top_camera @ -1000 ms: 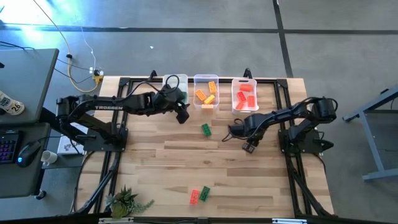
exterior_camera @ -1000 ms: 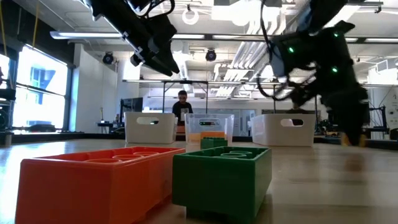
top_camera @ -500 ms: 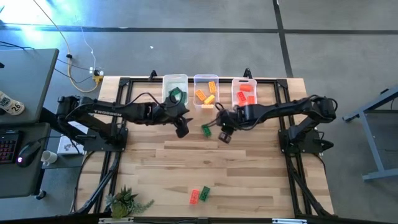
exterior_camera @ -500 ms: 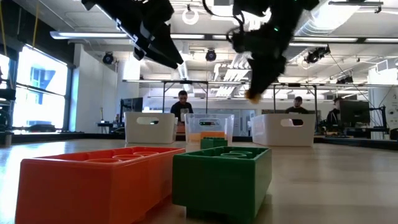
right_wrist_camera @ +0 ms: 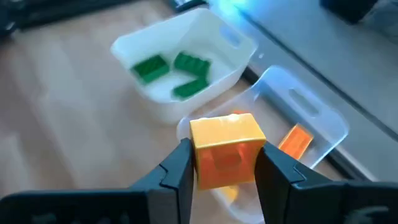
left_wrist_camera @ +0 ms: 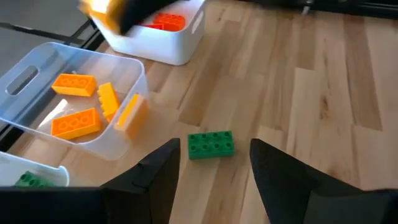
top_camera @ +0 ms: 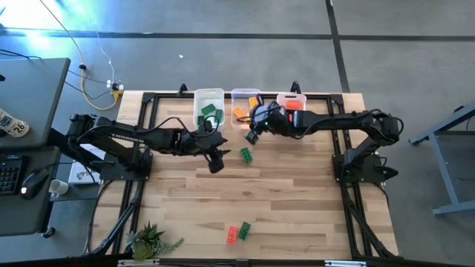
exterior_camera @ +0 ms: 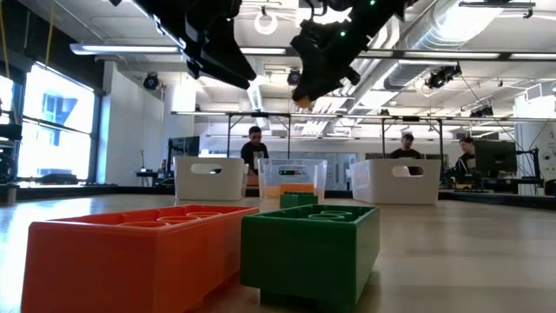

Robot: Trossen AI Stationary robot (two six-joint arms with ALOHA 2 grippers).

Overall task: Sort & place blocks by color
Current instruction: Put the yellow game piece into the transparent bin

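Note:
My right gripper [top_camera: 251, 136] is shut on an orange block [right_wrist_camera: 225, 148], high above the table beside the near edge of the middle bin [top_camera: 245, 106], which holds orange blocks. My left gripper [top_camera: 217, 165] hangs open and empty, above and just left of a green block [left_wrist_camera: 211, 144] that lies flat on the wood. The left bin [top_camera: 208, 113] holds green blocks, and the right bin [top_camera: 292, 102], half hidden by my right arm, holds red ones. A red block [top_camera: 232, 234] and a green block [top_camera: 244, 229] lie side by side near the table's near edge. My right gripper pinches the orange block between its two fingers, one on each of two opposite side faces [right_wrist_camera: 200, 160]. The fingers slant downward from the table's right toward its left. The block is lifted clear, with nothing touching it from below.
The three bins stand in a row along the far edge. A small potted plant [top_camera: 151, 240] sits at the near left corner. Bare wood lies between the single green block and the near pair. People show in the room beyond the table.
My right gripper has risen and swung from right of centre toward the far left, up to the middle bin, tipping from pointing steeply down to a shallower slant, with the orange block still in it. My left gripper has swung from the green bin toward the near edge, close to the single green block.

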